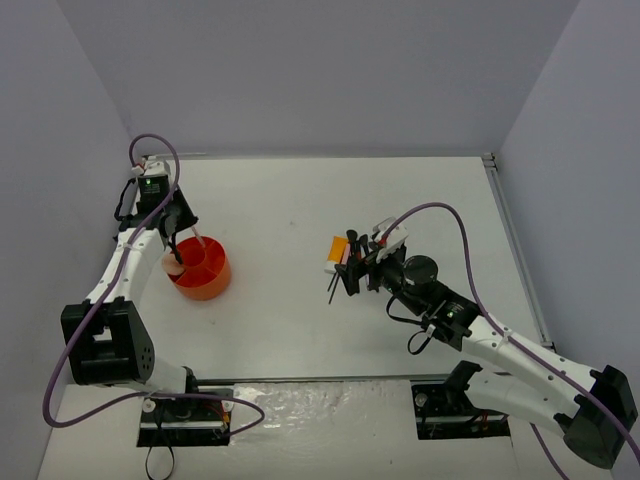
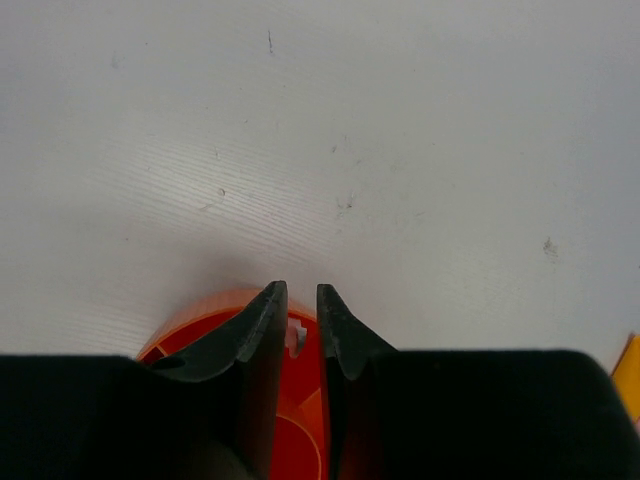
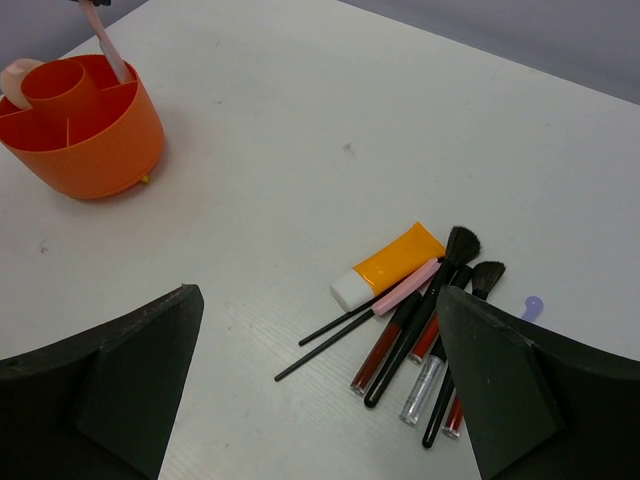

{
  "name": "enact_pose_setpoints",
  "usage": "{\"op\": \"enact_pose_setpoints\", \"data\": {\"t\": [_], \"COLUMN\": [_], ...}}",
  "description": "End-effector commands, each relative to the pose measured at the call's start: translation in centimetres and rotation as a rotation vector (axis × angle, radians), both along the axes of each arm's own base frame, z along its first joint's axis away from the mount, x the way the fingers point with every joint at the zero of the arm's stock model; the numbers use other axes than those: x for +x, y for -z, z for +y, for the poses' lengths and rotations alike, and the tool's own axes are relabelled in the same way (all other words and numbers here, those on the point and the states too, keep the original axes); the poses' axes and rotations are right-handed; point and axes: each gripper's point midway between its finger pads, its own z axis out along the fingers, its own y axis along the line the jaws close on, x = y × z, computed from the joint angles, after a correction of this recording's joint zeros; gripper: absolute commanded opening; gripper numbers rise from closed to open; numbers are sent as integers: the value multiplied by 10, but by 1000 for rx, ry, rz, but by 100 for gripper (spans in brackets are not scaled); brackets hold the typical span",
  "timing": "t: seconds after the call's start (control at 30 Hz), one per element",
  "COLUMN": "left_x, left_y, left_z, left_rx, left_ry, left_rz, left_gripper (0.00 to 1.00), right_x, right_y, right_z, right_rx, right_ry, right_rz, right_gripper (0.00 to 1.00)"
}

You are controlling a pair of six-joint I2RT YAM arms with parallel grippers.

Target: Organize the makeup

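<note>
On the scuffed white worktop (image 1: 290, 200), boxed in by pale grey walls (image 1: 320, 70), the makeup heap (image 3: 395, 265) lies right of centre beneath the wide-open right gripper (image 3: 320, 300), while the left gripper (image 2: 300, 292), its fingers almost together and its grip impossible to tell, hangs over the orange divided tub (image 3: 95, 140) near the left edge.

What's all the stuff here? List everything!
Round divided plastic tub: 1, orange, left.
Soft round puff: 1, pale pink, in tub.
Thin stick: 1, pink-white, leaning in tub.
Squeeze tube: 1, orange, white cap, right-hand pile.
Slim pencil: 1, pink, pile.
Fluffy brushes: 2, black, pile.
Thin wands: 2, black, pile.
Gloss tubes: about 3, red, pile.
Clear tube: 1, see-through, pile.
Small bit: 1, purple, beside pile.
Table: 1, white.
Left gripper: 1, black, over tub.
Right gripper: 1, black, open over pile.
</note>
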Motion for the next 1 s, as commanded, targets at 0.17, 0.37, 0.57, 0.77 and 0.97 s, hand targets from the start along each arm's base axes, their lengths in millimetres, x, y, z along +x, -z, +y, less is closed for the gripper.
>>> {"op": "enact_pose_setpoints", "data": {"t": [0.17, 0.37, 0.57, 0.77, 0.97], "left_x": [3, -4, -18, -45, -73], "left_y": [-12, -34, -73, -103, -107], "left_z": [9, 11, -2, -37, -42], "left_rx": [10, 34, 56, 96, 121], "left_ry": [-54, -58, -7, 123, 164], "left_rz": [-22, -68, -151, -205, -205], "left_gripper": [32, 39, 53, 76, 97], "right_x": [12, 18, 38, 73, 109], "right_y": [-21, -17, 3, 41, 66], "right_z": [-7, -19, -55, -104, -115], "right_rx": [64, 47, 4, -4, -70], "right_ry": [68, 142, 348, 553, 639], "right_rz": [-49, -23, 70, 233, 322], "right_gripper": [100, 100, 99, 91, 82]}}
